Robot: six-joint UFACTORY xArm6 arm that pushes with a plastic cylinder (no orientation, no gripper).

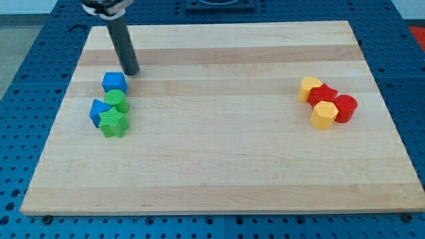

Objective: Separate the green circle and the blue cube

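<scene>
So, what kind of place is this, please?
Probably a robotics lab bench: a wooden board lies on a blue perforated table, and my tip stands just up-right of the blue cube, among small coloured blocks.

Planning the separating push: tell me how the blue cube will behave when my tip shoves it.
The blue cube probably slides rather than rolls, since it sits flat on the smooth wooden board. It touches the green circle, so it may drag that along. My tip, up-right of it, could spin it if off-centre.
</scene>
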